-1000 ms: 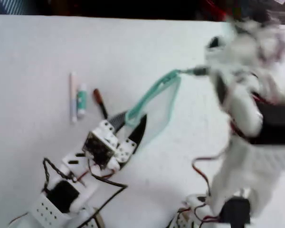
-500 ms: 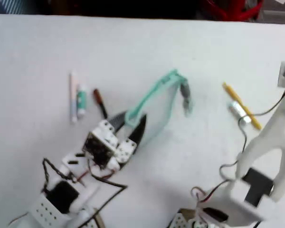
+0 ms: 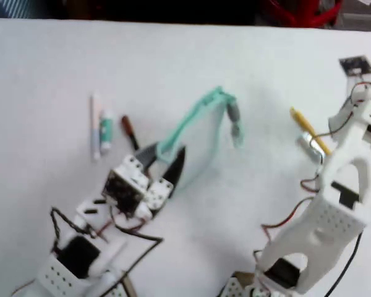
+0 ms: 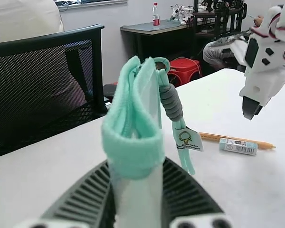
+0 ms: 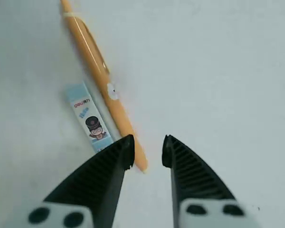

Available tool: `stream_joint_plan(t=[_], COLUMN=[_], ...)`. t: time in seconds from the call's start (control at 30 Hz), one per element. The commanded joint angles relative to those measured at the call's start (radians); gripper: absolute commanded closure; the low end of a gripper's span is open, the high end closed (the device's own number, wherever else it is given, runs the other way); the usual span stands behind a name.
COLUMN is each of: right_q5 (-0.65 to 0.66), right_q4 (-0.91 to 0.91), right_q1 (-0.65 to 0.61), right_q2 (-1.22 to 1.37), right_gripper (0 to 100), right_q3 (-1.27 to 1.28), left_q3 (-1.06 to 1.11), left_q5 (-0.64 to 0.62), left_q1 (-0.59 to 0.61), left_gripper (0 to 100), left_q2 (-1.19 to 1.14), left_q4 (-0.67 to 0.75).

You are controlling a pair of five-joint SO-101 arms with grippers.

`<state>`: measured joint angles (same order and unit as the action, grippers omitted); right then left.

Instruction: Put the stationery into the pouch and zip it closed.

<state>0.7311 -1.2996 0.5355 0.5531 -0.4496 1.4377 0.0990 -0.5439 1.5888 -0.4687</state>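
The teal mesh pouch (image 3: 198,133) lies slanted mid-table, and my left gripper (image 3: 164,164) is shut on its near end. In the left wrist view the pouch (image 4: 133,137) stands up between the fingers (image 4: 187,194), with its grey zipper pull (image 4: 172,102) and white tag hanging at the far end. A yellow pencil (image 3: 309,131) and a small light-blue case (image 3: 308,146) lie to the right. My right gripper (image 5: 147,152) hovers open just above them, over the pencil (image 5: 102,80) and the case (image 5: 88,118). A white pen (image 3: 95,127), a green-and-white stick (image 3: 106,133) and a brown pen (image 3: 130,133) lie left of the pouch.
The right arm (image 3: 334,198) rises along the table's right side. Loose cables (image 3: 130,238) trail near the front edge by both arm bases. The table's back edge (image 3: 173,21) runs along the top. A black mesh chair (image 4: 42,85) stands beyond the table.
The right arm has left the pouch's far end and swung right, over the yellow pencil. The zipper pull now hangs free. The left gripper and pouch shifted slightly left.
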Motion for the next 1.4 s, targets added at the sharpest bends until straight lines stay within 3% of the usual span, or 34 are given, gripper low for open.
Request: stream_joint_plan(t=[0.0,0.2,0.57,0.87,0.97,1.17,1.37], right_q5=[0.012,0.075,0.106,0.104,0.106,0.104,0.103], right_q4=[0.022,-0.041,-0.012,0.028,0.045,0.045,0.004], right_q1=[-0.036,-0.097,-0.136,-0.177,-0.174,-0.174,-0.174], right_q2=[0.028,0.001,0.082,0.150,0.176,0.188,0.107], right_gripper=[84.1,84.0,84.0,84.0,84.1,98.7,98.1], right_q3=[-0.011,-0.011,-0.011,-0.011,-0.011,-0.011,-0.014], left_q3=[-0.017,-0.100,-0.009,-0.005,0.003,0.083,0.094], left_q5=[-0.037,-0.054,-0.054,-0.064,-0.121,-0.127,-0.129], left_q1=[0.019,0.022,0.024,0.124,0.125,0.119,0.117], left_gripper=[80,81,85,85,85,85,85], left_q2=[-0.005,-0.008,-0.005,-0.010,-0.010,-0.010,-0.010], left_q4=[-0.064,-0.184,-0.146,-0.146,-0.143,-0.015,0.002])
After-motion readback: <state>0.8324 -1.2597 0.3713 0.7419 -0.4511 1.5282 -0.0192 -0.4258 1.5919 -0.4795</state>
